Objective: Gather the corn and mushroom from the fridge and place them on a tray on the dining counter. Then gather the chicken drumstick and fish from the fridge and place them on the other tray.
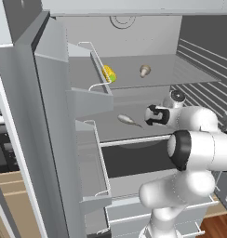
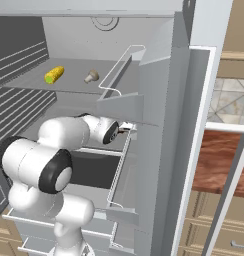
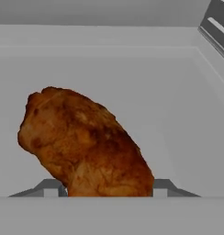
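Left base view first: the fridge (image 1: 134, 42) is seen standing open, with the corn (image 1: 109, 73) lying near the left edge of the upper shelf (image 1: 190, 72), close behind the wire rail of the door bin (image 1: 94, 60). The mushroom (image 1: 144, 70) is sat further right on that same shelf, apart from the corn. One shelf down, the fish (image 1: 126, 120) is lying on the lower shelf (image 1: 110, 128) toward its front edge, and the white arm (image 1: 194, 148) is reached in just to its right, wrist pointed into the fridge.

Right base view: the corn (image 2: 54, 75) and mushroom (image 2: 91, 76) are seen side by side on the upper shelf, corn nearer the left wall. The arm's dark wrist (image 2: 110, 131) is poked in at the level of the lower shelf.

Hand view: the chicken drumstick (image 3: 84, 144) is sat right up close, between the two fingertips (image 3: 160, 188) of the end effector (image 3: 104, 189), on a pale shelf floor near a back corner. The jaws are spread about as wide as the meat, but whether the drumstick is actually clamped can't really be told from this angle.
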Motion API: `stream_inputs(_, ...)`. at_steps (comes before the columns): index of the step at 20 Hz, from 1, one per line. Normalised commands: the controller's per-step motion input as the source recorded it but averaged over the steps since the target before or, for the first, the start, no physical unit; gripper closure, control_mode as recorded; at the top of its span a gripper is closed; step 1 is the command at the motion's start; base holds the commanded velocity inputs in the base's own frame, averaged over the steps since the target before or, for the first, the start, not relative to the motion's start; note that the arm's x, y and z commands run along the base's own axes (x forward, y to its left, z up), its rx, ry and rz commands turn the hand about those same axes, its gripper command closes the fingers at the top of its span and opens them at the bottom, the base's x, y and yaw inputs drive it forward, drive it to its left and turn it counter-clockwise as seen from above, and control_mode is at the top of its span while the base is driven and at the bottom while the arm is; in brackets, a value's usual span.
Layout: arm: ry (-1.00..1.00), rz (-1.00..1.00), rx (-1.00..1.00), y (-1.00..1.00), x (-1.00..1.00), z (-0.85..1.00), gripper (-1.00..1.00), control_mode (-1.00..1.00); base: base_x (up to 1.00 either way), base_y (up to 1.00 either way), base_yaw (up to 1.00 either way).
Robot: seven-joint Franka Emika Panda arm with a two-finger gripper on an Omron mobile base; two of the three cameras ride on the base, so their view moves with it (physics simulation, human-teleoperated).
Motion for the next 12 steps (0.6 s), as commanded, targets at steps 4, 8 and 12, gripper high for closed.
stream_inputs(4, -0.02, 0.01, 0.0, 0.01, -0.59, 0.51, 1.0, -1.0, 0.0, 0.0, 0.0)
stream_inputs(8, 0.01, 0.02, 0.0, 0.03, -0.69, 0.51, 1.0, -1.0, 0.0, 0.0, 0.0)
stream_inputs(12, 0.0, 0.01, 0.0, 0.19, -0.66, 0.48, 1.0, -1.0, 0.0, 0.0, 0.0)
